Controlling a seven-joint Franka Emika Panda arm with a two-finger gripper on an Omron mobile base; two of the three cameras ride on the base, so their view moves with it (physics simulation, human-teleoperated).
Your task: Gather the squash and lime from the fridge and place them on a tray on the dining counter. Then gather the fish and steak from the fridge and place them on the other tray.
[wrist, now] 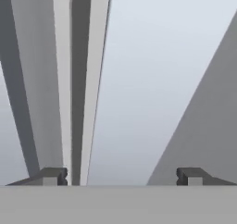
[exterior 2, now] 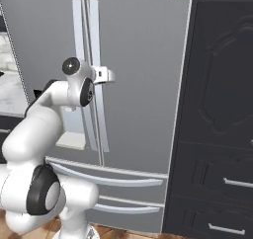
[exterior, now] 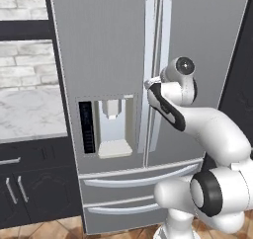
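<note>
Your claw [wrist: 121, 176] stands wide with the right door's bar handle between its tips, right up against the fridge [exterior: 108, 50]. One fingertip [wrist: 52, 176] sits just beside the bar handle [wrist: 81, 79] by the door seam. Both doors are closed.

One tall grey steel double-door fridge [exterior: 113, 60] stands here, with two doors, two long pale vertical bar handles [exterior: 149, 60], one recessed water dispenser [exterior: 114, 127] and two lower drawers [exterior: 133, 181]. Left of it sits one white marble countertop [exterior: 27, 112], and to its right stands one dark panelled cabinet [exterior 2: 222, 109].
</note>
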